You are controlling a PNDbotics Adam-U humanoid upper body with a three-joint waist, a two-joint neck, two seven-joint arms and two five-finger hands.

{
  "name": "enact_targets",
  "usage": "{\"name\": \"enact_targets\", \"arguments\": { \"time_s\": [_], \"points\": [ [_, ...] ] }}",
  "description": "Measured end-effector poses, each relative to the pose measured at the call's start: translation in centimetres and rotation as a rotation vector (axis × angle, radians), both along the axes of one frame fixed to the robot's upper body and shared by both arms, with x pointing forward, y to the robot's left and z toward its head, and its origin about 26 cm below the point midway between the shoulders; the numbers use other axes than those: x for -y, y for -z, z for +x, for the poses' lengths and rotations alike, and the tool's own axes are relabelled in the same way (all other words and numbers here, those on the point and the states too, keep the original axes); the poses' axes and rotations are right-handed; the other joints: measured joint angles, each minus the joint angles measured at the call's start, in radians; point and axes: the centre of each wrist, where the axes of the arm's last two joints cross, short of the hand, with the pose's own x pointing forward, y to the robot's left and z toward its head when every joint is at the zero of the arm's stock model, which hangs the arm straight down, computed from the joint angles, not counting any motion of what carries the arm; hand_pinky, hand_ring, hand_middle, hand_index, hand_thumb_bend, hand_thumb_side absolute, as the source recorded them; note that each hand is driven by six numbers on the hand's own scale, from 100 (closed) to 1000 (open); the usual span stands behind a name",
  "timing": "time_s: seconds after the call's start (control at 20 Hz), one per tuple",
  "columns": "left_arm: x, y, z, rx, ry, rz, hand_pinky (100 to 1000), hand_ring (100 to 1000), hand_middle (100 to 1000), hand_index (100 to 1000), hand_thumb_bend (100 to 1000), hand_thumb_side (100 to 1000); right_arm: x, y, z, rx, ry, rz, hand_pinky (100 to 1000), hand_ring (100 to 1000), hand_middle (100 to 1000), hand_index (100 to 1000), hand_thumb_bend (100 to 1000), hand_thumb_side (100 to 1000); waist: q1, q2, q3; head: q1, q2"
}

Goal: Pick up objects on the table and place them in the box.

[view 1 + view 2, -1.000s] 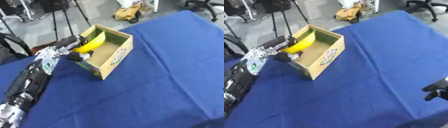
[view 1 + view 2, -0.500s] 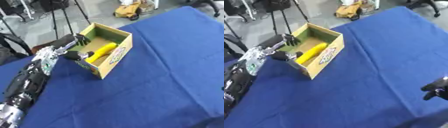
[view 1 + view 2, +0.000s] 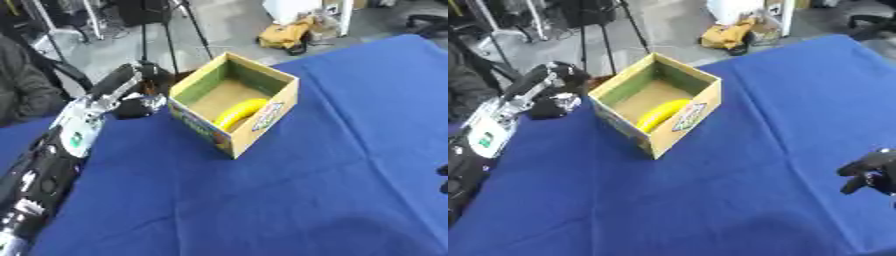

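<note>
A yellow banana (image 3: 240, 113) lies inside the open cardboard box (image 3: 262, 112), which stands on the blue tablecloth (image 3: 289, 200) toward the far left of the table. The fruit rests on the box floor against the near right wall, its long axis running from the near left corner up toward the far right.

The left hand (image 3: 131, 87) hangs just left of the box, level with its far left wall and apart from it; the fingers look relaxed and spread, and nothing is held in them. The left forearm (image 3: 52, 160) runs down to the near left corner of the view.

The right hand (image 3: 872, 170) shows only at the right edge, well above the cloth and well apart from the box; its dark fingers appear loosely bent with nothing in them, though I cannot tell their pose for certain.

No other loose object shows on the cloth in either view, so the placing looks done for what can be seen. If anything more is to go in, the box lies to the right of the left hand, which is by far the nearer of the two.
</note>
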Motion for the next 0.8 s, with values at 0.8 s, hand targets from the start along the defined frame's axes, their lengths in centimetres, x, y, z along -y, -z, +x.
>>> {"name": "enact_targets", "arguments": {
  "time_s": [0.8],
  "points": [
    [3.3, 4.6, -9.2, -0.283, 0.246, -0.620, 509, 571, 545, 747, 203, 980, 0.9, 0.8, -0.5, -0.011, 0.042, 0.032, 526, 654, 545, 651, 100, 635, -0.092, 0.007, 0.172, -0.039, 0.035]
  ]
}}
